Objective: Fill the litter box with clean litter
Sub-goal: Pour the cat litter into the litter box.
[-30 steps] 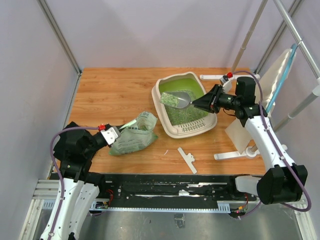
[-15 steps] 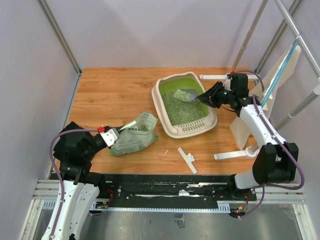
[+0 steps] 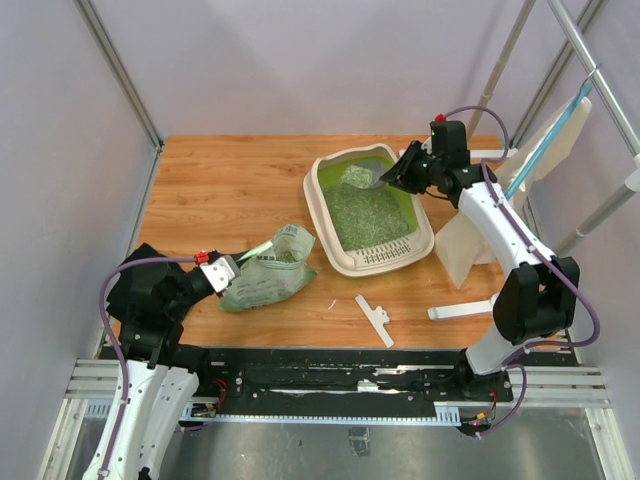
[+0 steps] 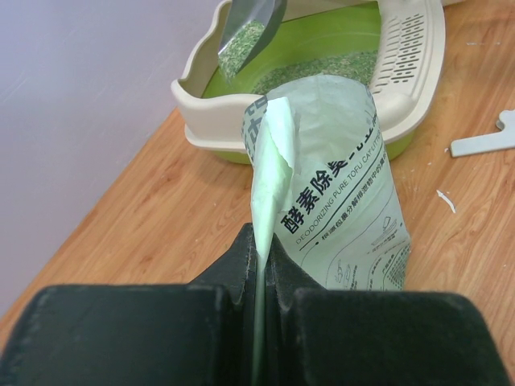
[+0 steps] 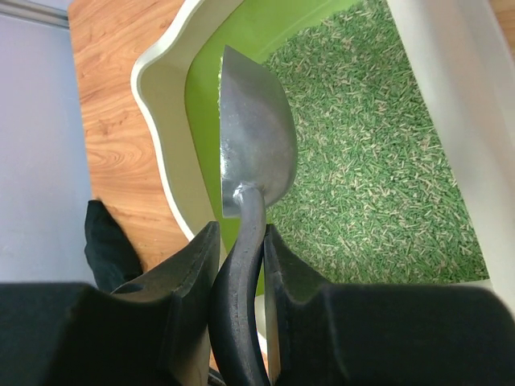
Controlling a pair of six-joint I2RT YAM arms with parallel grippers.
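Two sets of fingers, both occupied.

1. The right fingers (image 5: pixel 197 273) are pinched on the black handle (image 5: pixel 240 265) of a silver scoop (image 5: pixel 256 145). Its blade is tilted over the far end of the litter box (image 5: pixel 161 137). Granules on the blade appear to be sliding off, though the view is small.
2. The clean litter (image 5: pixel 362 161) is spread over the green box floor, below the blade and apart from the fingers.
3. The left fingers (image 4: pixel 229 269) are pressed together on the folded top edge of a light green printed bag (image 4: pixel 338 185), on the counter (image 4: pixel 145 225) near the box.
4. One white clip (image 3: pixel 373 320) lies on the counter in front of the box.
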